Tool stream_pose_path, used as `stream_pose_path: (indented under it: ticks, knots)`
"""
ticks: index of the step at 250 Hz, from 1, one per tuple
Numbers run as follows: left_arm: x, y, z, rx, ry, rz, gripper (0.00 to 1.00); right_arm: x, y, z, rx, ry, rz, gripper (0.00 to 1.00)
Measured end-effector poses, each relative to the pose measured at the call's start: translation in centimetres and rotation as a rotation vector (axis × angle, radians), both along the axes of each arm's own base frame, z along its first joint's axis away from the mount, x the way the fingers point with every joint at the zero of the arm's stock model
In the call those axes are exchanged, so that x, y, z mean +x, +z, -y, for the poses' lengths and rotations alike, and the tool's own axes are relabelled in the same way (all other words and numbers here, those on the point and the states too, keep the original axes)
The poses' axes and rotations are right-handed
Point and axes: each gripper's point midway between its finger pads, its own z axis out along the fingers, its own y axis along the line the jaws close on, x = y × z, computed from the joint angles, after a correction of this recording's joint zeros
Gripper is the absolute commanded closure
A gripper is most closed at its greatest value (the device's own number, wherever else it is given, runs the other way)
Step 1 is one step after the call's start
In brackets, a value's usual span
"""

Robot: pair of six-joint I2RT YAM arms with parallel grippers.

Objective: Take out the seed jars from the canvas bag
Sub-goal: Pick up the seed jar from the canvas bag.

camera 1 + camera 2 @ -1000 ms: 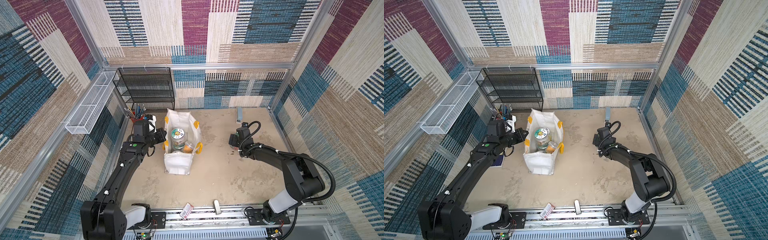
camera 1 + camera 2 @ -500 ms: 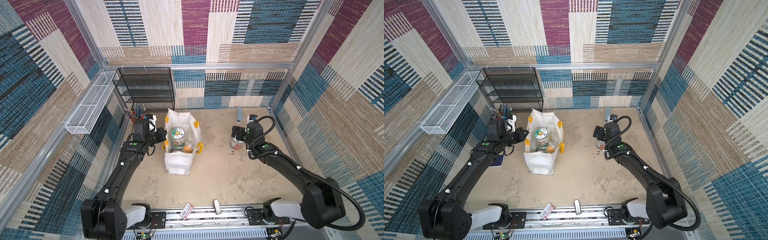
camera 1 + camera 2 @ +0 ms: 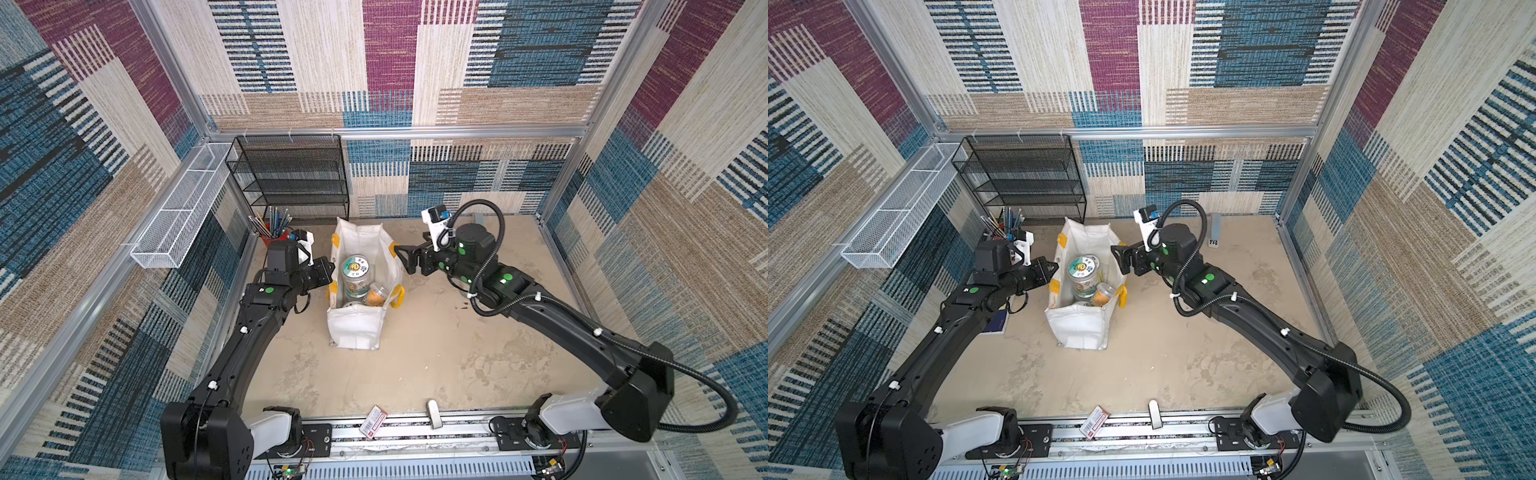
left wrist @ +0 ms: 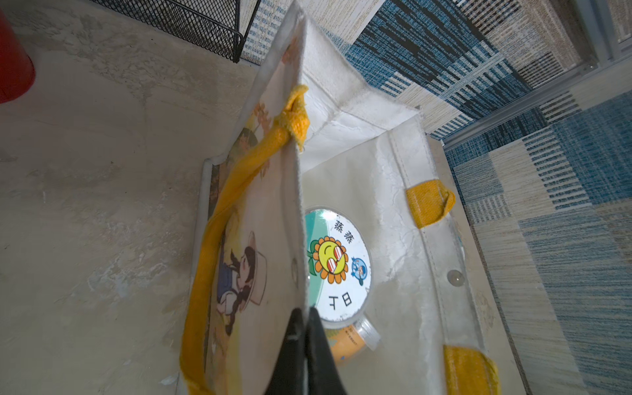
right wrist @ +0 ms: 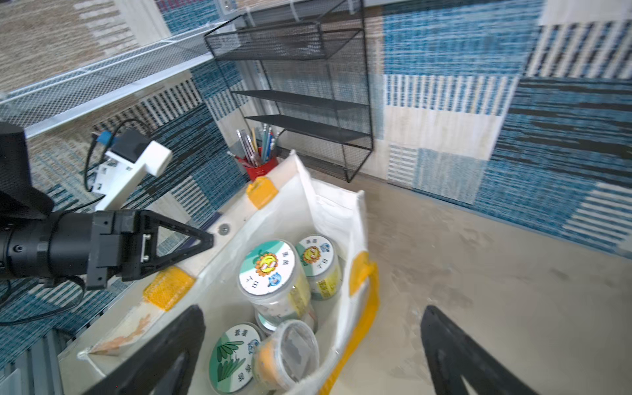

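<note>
Fingers [image 5: 444,345] of my right gripper [image 3: 405,259] are standing wide apart and empty, hovering just over the rim of the canvas bag [image 3: 357,332]. Across the opening, my left gripper [image 4: 302,342] is pinching the bag's opposite wall between closed fingers, propping the mouth open. The seed jars [image 3: 1084,266] are sitting inside the bag, below and ahead of my open fingers. The tallest jar [image 5: 266,270] is standing upright, long axis vertical, sunflower lid facing up at me. A second sunflower-lidded jar [image 5: 316,254] is standing just beyond it, a leaf-lidded jar [image 5: 232,355] is sitting lower and closer under my fingers, and a small clear-lidded jar [image 5: 287,349] is tilting beside that one. I am judging my right arm the free and nearer one, so it should be moving left over the jars and tipping down, then descending, fingers straddling the tall jar's round sides.
</note>
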Motion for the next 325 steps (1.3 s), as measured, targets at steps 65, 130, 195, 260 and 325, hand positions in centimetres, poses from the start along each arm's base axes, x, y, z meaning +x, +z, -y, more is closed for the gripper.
stream_pose_path:
  ticks: [65, 130, 195, 260, 325]
  knots:
    - [0.0, -0.2, 0.0, 0.008, -0.007, 0.003, 1.00, 1.4, -5.2, -7.6, -0.118, 0.128, -0.075, 0.01]
    - [-0.2, 0.0, 0.0, 0.010, -0.006, 0.011, 1.00, 3.7, -9.3, -9.9, -0.212, 0.102, -0.151, 0.01]
    - [-0.4, 0.0, -0.1, 0.009, -0.007, 0.014, 1.00, 3.9, -11.2, -11.1, -0.248, 0.109, -0.186, 0.01]
    - [-0.7, 0.0, -0.1, 0.008, -0.008, 0.016, 1.00, 3.4, -13.1, -12.0, -0.276, 0.120, -0.226, 0.01]
    - [-0.6, -0.1, 0.0, 0.008, -0.008, 0.018, 1.00, 3.6, -14.4, -12.6, -0.308, 0.107, -0.239, 0.01]
